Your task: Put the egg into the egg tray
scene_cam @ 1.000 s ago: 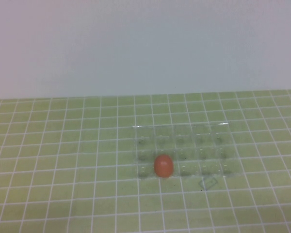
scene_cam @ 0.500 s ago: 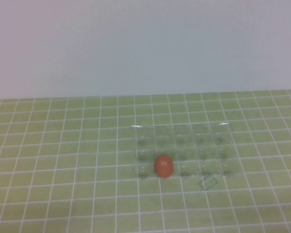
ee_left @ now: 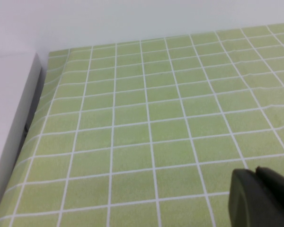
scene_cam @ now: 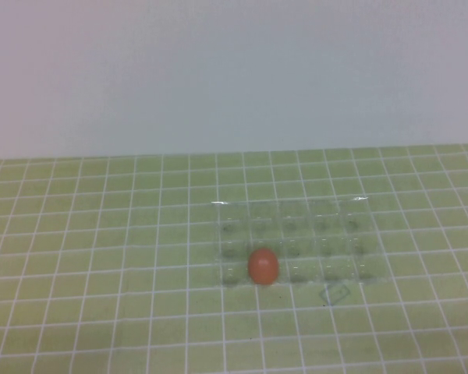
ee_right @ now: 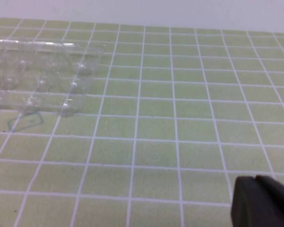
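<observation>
The orange-brown egg (scene_cam: 263, 266) sits in the near row of the clear egg tray (scene_cam: 359, 201), in the second cup from the tray's left end. The tray lies flat on the green grid mat at centre right. Its right end also shows in the right wrist view (ee_right: 80, 71); the egg is out of that view. Neither arm shows in the high view. My left gripper (ee_left: 255, 172) is shut and empty over bare mat. My right gripper (ee_right: 255, 178) is shut and empty, over the mat to the right of the tray.
A green mat with a white grid (scene_cam: 101, 257) covers the table. A white wall (scene_cam: 234, 70) stands behind it. A white raised edge (ee_left: 14, 127) borders the mat in the left wrist view. A small outlined mark (scene_cam: 335, 294) lies just in front of the tray.
</observation>
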Action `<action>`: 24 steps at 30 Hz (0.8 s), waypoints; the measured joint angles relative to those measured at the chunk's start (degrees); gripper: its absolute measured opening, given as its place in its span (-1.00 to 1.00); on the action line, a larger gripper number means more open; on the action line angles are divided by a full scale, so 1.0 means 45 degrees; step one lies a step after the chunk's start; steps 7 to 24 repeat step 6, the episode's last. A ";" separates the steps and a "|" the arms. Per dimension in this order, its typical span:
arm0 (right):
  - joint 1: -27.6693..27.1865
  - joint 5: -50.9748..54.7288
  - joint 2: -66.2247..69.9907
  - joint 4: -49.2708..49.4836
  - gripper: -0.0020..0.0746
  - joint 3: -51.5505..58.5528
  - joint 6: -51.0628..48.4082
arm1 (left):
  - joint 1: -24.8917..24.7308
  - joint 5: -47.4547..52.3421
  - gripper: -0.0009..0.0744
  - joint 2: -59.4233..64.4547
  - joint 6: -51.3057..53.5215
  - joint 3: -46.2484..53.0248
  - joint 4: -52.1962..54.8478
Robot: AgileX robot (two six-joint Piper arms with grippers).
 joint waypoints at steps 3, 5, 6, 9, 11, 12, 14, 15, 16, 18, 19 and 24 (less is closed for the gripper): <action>0.0000 0.0000 0.0000 -0.0159 -0.95 0.0000 0.0000 | 0.0000 0.0000 -0.98 0.0000 0.0000 0.0000 0.0000; 0.0000 0.0000 0.0000 -0.0208 -0.95 0.0000 0.0000 | 0.0000 0.0000 -0.98 0.0000 0.0000 0.0000 0.0000; 0.0000 0.0000 0.0000 -0.0208 -0.95 0.0000 0.0000 | 0.0000 0.0000 -0.98 0.0000 0.0000 0.0000 0.0000; 0.0000 0.0000 0.0000 -0.0208 -0.95 0.0000 0.0000 | 0.0000 0.0000 -0.98 0.0000 0.0000 0.0000 0.0000; 0.0000 0.0000 0.0000 -0.0208 -0.95 0.0000 0.0000 | 0.0000 0.0000 -0.98 0.0000 0.0000 0.0000 0.0000; 0.0000 0.0000 0.0000 -0.0208 -0.95 0.0000 0.0000 | 0.0000 0.0000 -0.98 0.0000 0.0000 0.0000 0.0000; 0.0000 0.0000 0.0000 -0.0208 -0.95 0.0000 0.0000 | 0.0000 0.0000 -0.98 0.0000 0.0000 0.0000 0.0000; 0.0000 0.0000 0.0000 -0.0208 -0.95 0.0000 0.0000 | 0.0000 0.0000 -0.98 0.0000 0.0000 0.0000 0.0000; 0.0000 0.0000 0.0000 -0.0208 -0.95 0.0000 0.0000 | 0.0000 0.0000 -0.98 0.0000 0.0000 0.0000 0.0000; 0.0000 0.0000 0.0000 -0.0208 -0.95 0.0000 0.0000 | 0.0000 0.0000 -0.98 0.0000 0.0000 0.0000 0.0000; 0.0000 0.0000 0.0000 -0.0208 -0.95 0.0000 0.0000 | 0.0000 0.0000 -0.98 0.0000 0.0000 0.0000 0.0000; 0.0000 0.0000 0.0000 -0.0208 -0.95 0.0000 0.0000 | 0.0000 0.0000 -0.98 0.0000 0.0000 0.0000 0.0000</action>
